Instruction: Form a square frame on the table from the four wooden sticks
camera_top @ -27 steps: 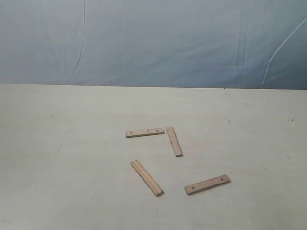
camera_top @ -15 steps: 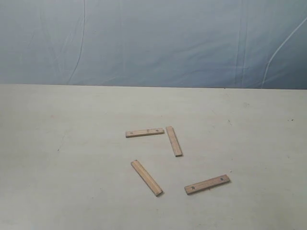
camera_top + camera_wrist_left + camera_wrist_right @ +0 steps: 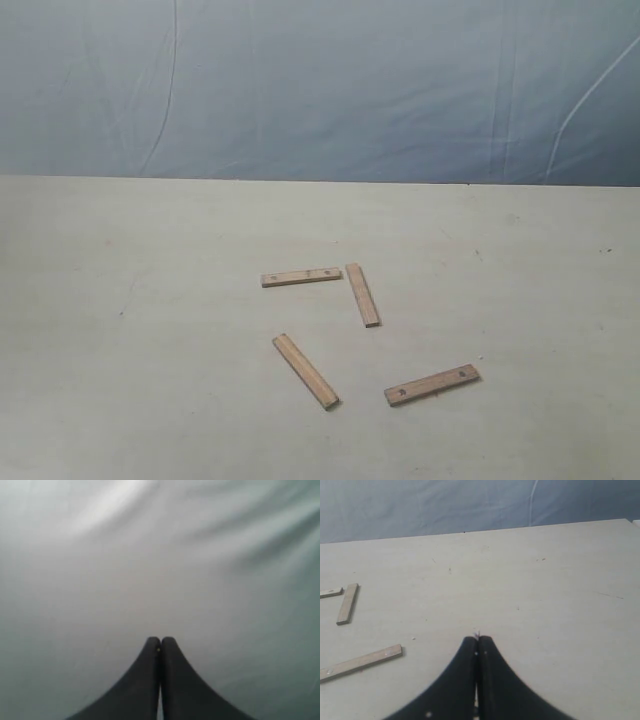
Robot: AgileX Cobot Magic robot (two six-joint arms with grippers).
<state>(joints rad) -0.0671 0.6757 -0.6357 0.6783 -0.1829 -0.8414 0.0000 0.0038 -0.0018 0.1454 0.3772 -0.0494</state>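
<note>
While four sticks lie scattered, both grippers' fingers seem closed.

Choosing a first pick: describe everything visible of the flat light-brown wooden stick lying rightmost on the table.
This flat light-brown wooden stick is a thin, narrow strip with a small dark hole near each end. It lies flat on the pale beige table, slanted and on its own; only the table touches it.

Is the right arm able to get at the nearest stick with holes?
Probably yes: only bare table lies between the right claw and that stick, nothing blocking. The claw is shut, so it must open first.
</note>
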